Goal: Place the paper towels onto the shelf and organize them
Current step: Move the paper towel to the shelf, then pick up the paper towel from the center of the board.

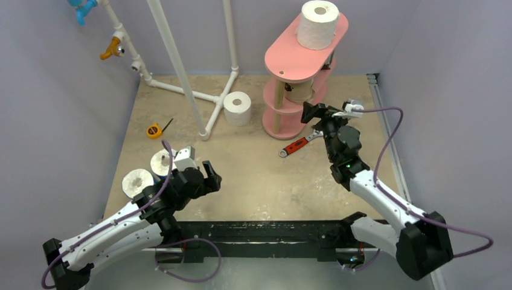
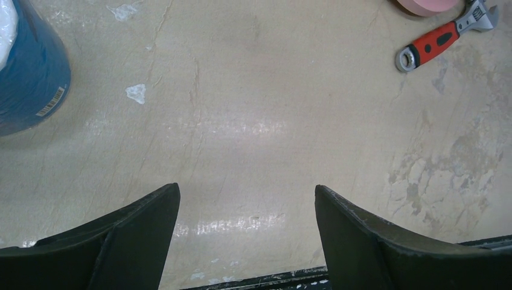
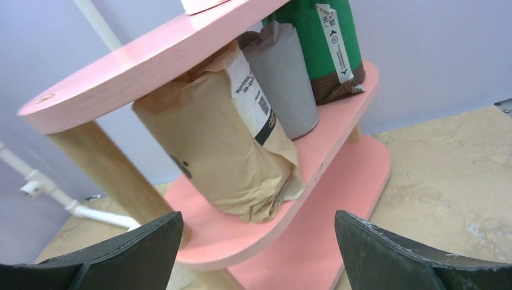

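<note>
The pink shelf [image 1: 302, 66] stands at the back right with a white paper towel roll [image 1: 318, 24] on its top board. On the middle board [image 3: 338, 130] a tan paper bag, a grey bag [image 3: 284, 84] and a green bag [image 3: 326, 42] stand in a row. My right gripper [image 3: 258, 216] is open just in front of that board, holding nothing. Another white roll [image 1: 238, 107] stands on the floor by the pipe frame. Two rolls [image 1: 138, 183] stand beside my left arm, and one blue-wrapped roll [image 2: 27, 66] shows. My left gripper [image 2: 246, 190] is open over bare floor.
A red-handled wrench [image 1: 297, 145] lies on the floor in front of the shelf. A yellow tape measure [image 1: 154, 130] lies at the left. The white pipe frame [image 1: 181, 66] rises at the back. A black rail [image 1: 259, 232] runs along the near edge.
</note>
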You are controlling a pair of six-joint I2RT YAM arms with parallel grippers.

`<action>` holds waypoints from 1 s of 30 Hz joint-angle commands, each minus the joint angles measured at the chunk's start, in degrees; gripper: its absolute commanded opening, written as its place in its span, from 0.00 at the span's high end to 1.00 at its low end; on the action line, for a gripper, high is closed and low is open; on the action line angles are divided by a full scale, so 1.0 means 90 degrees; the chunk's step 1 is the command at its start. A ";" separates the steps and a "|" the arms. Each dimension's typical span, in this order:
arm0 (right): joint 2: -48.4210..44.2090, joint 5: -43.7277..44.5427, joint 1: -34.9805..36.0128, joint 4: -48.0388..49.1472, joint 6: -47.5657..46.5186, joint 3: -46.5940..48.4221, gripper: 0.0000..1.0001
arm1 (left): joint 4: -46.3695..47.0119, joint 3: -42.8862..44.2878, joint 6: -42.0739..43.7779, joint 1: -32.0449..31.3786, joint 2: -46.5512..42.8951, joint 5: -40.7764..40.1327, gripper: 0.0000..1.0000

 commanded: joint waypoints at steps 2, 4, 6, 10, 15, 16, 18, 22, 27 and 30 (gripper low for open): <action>-0.1236 -0.0386 0.0091 -0.2393 0.0498 0.0068 0.01 | 0.0048 -0.0065 0.0014 0.0007 -0.0337 0.0054 0.17; -0.1580 -0.0557 0.0095 -0.3258 0.0656 0.0155 0.01 | 0.0013 -0.0073 0.0037 0.0010 -0.0429 0.0006 0.17; -0.1851 -0.0812 0.0087 -0.3884 0.0786 0.0200 0.01 | -0.0030 -0.0041 0.0075 0.0011 -0.0480 -0.0072 0.17; -0.2398 -0.1573 0.0093 -0.4439 0.1289 -0.0128 0.01 | -0.0150 0.0096 0.0109 0.0012 -0.0484 -0.0275 0.17; -0.2424 -0.2234 0.0121 -0.4338 0.2012 -0.0705 0.01 | -0.0219 0.0294 0.0147 0.0010 -0.0425 -0.0721 0.17; -0.2282 -0.2163 0.0147 -0.4439 0.2052 -0.0694 0.01 | -0.0218 0.0349 0.0159 0.0012 -0.0387 -0.0854 0.17; -0.1980 -0.1949 0.0188 -0.4659 0.2094 -0.0635 0.01 | -0.0224 0.0473 0.0219 0.0017 -0.0252 -0.1020 0.17; -0.1696 -0.1728 0.0188 -0.4739 0.2158 -0.0669 0.01 | -0.0263 0.0762 0.0296 0.0022 -0.0025 -0.1220 0.16; -0.1588 -0.1999 0.0183 -0.4064 0.2973 -0.1235 0.01 | 0.0041 0.0968 0.0363 0.0524 0.0317 -0.0566 0.15; -0.1512 -0.2346 0.0185 -0.3445 0.3035 -0.1658 0.01 | 0.0081 0.1093 0.0290 0.1060 0.0673 0.0232 0.15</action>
